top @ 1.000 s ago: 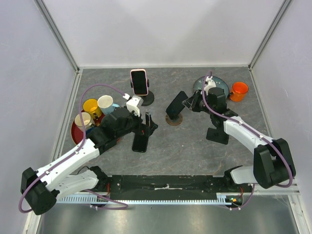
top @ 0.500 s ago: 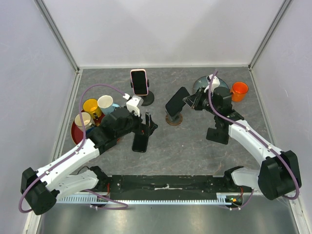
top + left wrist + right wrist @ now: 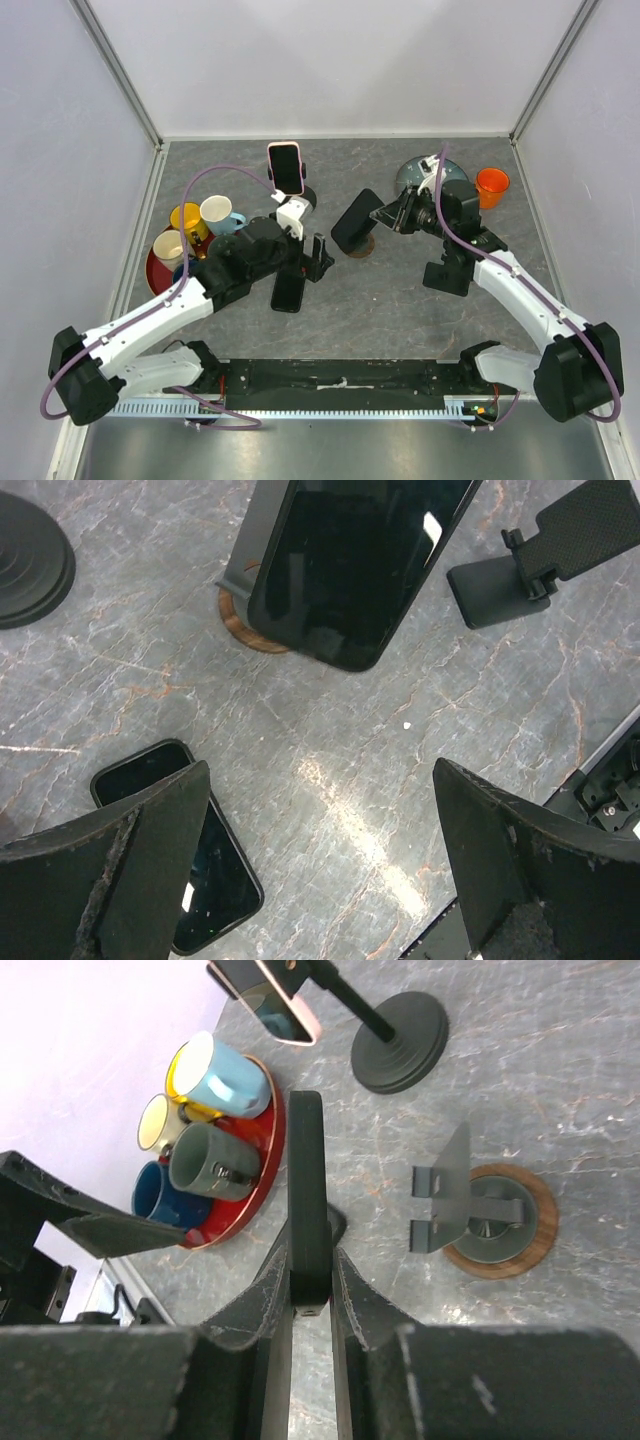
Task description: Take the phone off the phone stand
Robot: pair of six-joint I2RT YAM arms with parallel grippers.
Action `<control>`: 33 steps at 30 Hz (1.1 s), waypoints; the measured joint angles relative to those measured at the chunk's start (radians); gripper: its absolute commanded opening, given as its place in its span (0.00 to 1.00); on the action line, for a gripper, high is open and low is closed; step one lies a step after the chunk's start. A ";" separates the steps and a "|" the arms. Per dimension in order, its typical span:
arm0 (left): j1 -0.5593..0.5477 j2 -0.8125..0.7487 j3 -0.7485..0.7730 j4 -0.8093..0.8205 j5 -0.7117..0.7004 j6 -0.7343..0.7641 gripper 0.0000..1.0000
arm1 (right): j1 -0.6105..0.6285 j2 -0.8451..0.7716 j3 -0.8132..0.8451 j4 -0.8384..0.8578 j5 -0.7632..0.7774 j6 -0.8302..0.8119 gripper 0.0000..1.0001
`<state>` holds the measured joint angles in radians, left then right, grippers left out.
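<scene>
- Right gripper (image 3: 310,1278) is clamped on the black phone (image 3: 307,1185), which you see edge-on between the two fingers, with the jaws narrow around its thin body
- You have that phone clear of the phone stand (image 3: 485,1222); the stand's round wooden base sits on the table (image 3: 600,1110) just beside it, its grey cradle bare
- From your overhead view the phone hangs tilted over the stand, screen dark, and any lettering is too small to read
- Your left gripper (image 3: 320,810) stands wide apart and holds nothing, hovering over the marbled tabletop
- Just beside its left finger a second black phone (image 3: 190,880) lies flat on the table
- Further back, a pink-cased phone (image 3: 286,168) stands upright in a black round-based stand (image 3: 303,203)
- To your left a red tray (image 3: 262,1175) carries several cups, and an orange cup (image 3: 491,187) sits at the far right
</scene>
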<state>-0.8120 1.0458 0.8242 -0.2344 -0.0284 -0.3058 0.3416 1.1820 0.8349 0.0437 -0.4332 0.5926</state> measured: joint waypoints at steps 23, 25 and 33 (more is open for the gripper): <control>-0.114 0.184 0.185 -0.048 -0.122 0.076 1.00 | 0.102 -0.035 -0.027 -0.046 -0.179 0.042 0.00; -0.121 0.199 0.194 -0.061 -0.130 0.082 1.00 | 0.108 -0.034 -0.027 -0.046 -0.185 0.043 0.00; -0.151 0.238 0.225 -0.101 -0.154 0.105 1.00 | 0.116 -0.018 -0.036 -0.048 -0.188 0.043 0.00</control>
<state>-0.9627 1.2835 1.0496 -0.3351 -0.1829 -0.2012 0.4572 1.1641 0.7990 -0.0040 -0.6212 0.6361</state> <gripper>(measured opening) 0.994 0.230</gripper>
